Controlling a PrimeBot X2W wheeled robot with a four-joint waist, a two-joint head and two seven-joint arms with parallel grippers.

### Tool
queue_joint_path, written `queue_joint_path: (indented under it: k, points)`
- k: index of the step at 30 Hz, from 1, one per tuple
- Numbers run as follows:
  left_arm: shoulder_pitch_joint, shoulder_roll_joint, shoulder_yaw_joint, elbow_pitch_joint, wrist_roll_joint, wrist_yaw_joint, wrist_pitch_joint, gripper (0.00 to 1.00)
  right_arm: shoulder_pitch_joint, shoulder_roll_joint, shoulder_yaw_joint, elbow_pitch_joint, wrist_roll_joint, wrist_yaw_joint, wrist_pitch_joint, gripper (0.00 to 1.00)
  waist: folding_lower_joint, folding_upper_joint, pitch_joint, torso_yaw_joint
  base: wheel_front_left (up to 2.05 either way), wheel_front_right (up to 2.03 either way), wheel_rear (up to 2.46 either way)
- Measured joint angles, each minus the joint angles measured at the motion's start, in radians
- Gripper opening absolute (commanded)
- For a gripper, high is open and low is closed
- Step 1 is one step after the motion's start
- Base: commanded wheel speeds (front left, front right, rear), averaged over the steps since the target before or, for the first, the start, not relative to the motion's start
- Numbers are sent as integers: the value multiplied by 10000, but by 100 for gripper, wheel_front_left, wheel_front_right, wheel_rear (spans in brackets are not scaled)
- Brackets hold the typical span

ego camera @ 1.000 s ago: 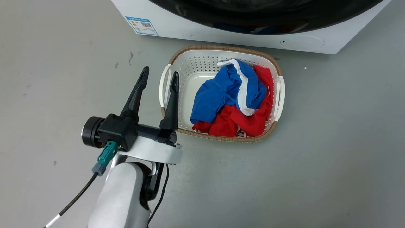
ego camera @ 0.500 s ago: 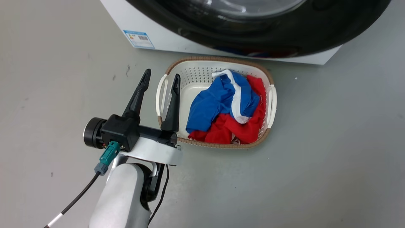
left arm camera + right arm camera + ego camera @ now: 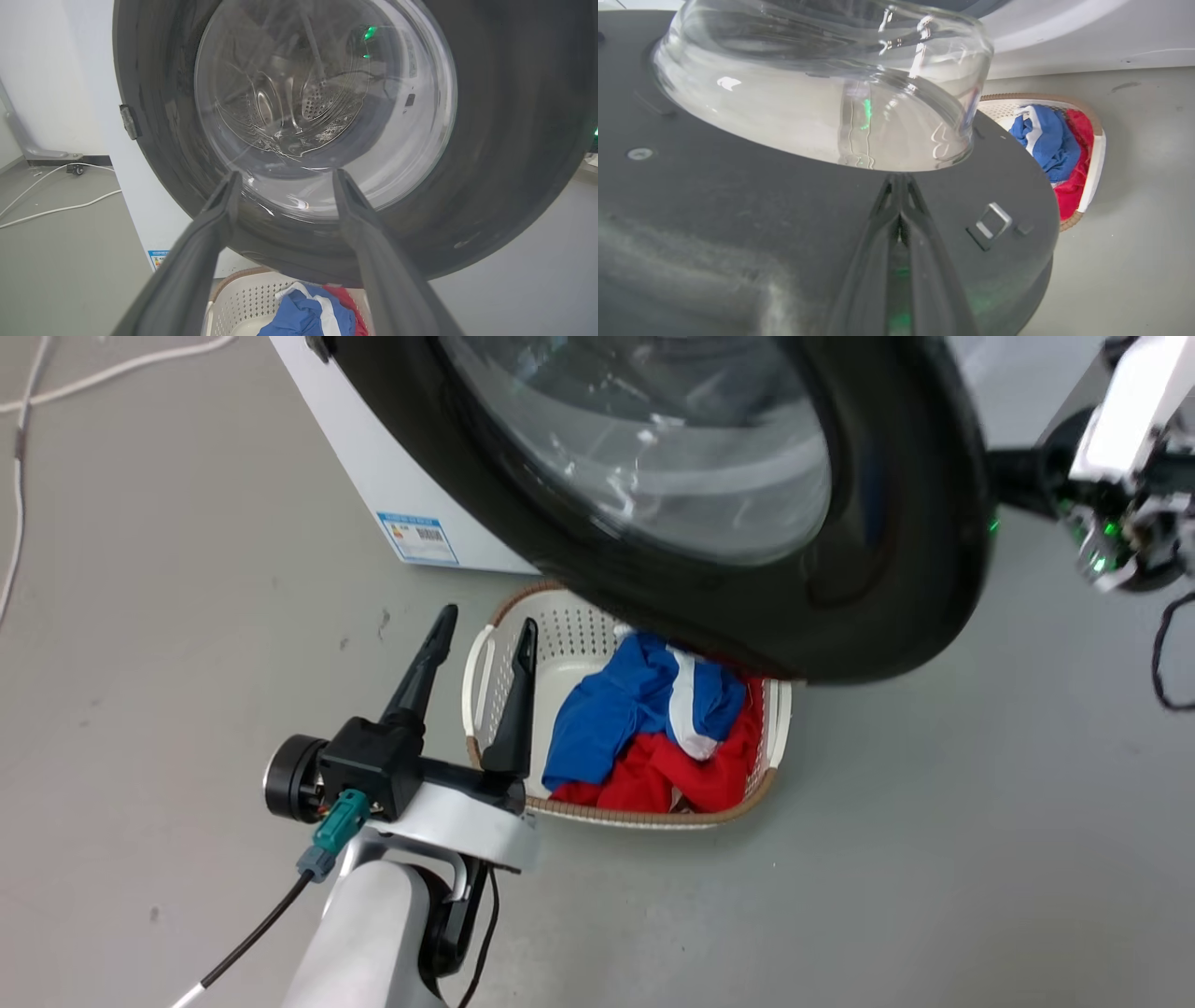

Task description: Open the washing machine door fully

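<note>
The washing machine door (image 3: 878,569), black-rimmed with a bulging glass centre (image 3: 653,448), stands swung out from the white washing machine (image 3: 373,476) and overhangs the basket. My right arm's wrist (image 3: 1120,523) is at the door's far right edge, its fingers hidden behind the rim. In the right wrist view my right gripper (image 3: 901,179) is shut, its tips against the door's dark inner face (image 3: 738,196) just below the glass bowl (image 3: 822,107). My left gripper (image 3: 489,619) is open and empty beside the basket, pointing at the door's outer face (image 3: 504,140).
A white laundry basket (image 3: 653,817) with blue and red clothes sits on the floor under the door's lower edge. The door's latch (image 3: 990,224) sits right of my right fingers. White cables (image 3: 19,476) lie on the floor left of the machine.
The head camera has tilted up. The door has swung outward over the basket, and my right arm has come into view at its right edge. The left arm has moved up a little.
</note>
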State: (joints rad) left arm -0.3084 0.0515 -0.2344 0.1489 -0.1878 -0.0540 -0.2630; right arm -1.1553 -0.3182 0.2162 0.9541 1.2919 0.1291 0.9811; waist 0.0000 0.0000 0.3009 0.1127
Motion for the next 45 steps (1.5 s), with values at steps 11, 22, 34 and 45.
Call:
queue_joint_path:
  k: [11,22,34,45]
  points:
    - [598,-4,-123,290,-33,-142,0,100,2423,790,146,-2128,378,2,1354,0,0,0,-1019,246,0,0,0]
    - [902,-4,-213,437,-198,-167,0,100,4341,1812,79,-4136,343,4,2025,0,-1,0,-1642,710,0,0,0]
    - [1523,-2,56,671,-194,-255,0,100,6558,2508,-940,-5601,-77,4,953,0,-1,0,-2482,576,0,0,0]
    - [2008,125,364,844,-219,-309,-2,100,8922,2646,-3072,-6706,545,4,-1864,0,-2,0,-3128,-280,0,0,0]
